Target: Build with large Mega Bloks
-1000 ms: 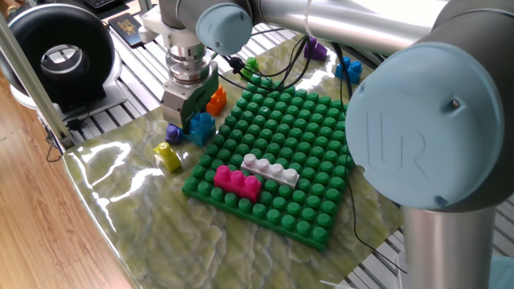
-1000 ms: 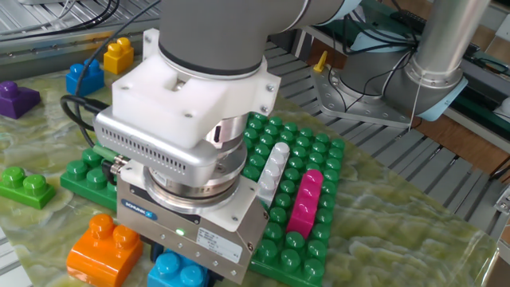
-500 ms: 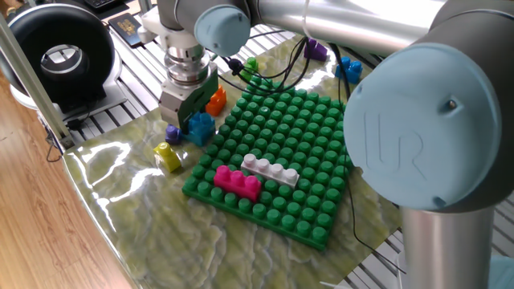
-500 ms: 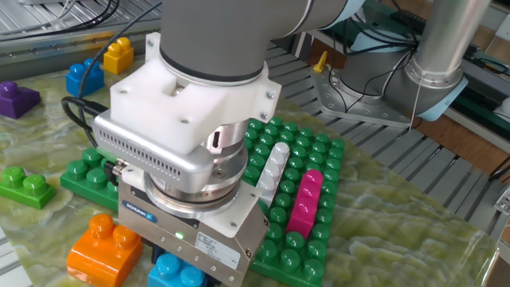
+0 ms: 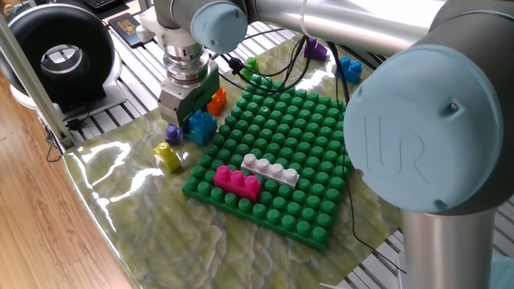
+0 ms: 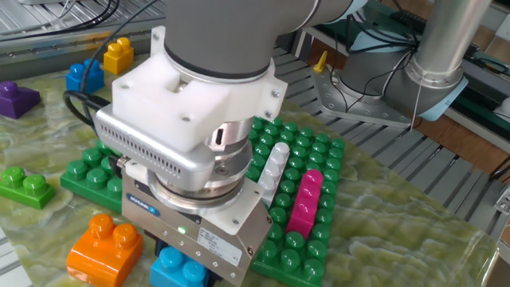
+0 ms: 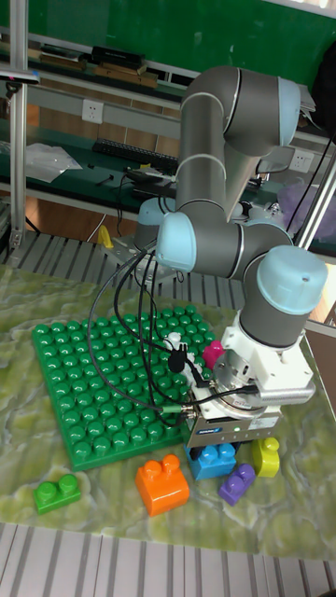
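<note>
My gripper (image 5: 191,119) stands straight over a light blue Mega Blok (image 5: 201,127) on the mat, left of the green baseplate (image 5: 297,136). The gripper body partly hides the fingers, but they are closed on the brick. In the other fixed view the blue brick (image 6: 172,266) peeks out under the gripper (image 6: 185,269). An orange brick (image 6: 103,249) lies right beside it. A magenta brick (image 5: 237,181) and a white-grey brick (image 5: 271,169) sit side by side on the baseplate. A yellow brick (image 5: 168,156) and a small purple brick (image 5: 173,133) lie near the blue one.
At the far edge of the mat lie a green brick (image 6: 24,187), a purple brick (image 6: 16,98), a blue brick (image 6: 84,76) and a yellow brick (image 6: 119,54). Black cables (image 7: 140,308) trail across the baseplate. A round black device (image 5: 60,56) stands on the slatted table.
The gripper has shifted slightly, and a little more of the light blue brick shows beneath it. The other bricks stay where they were.
</note>
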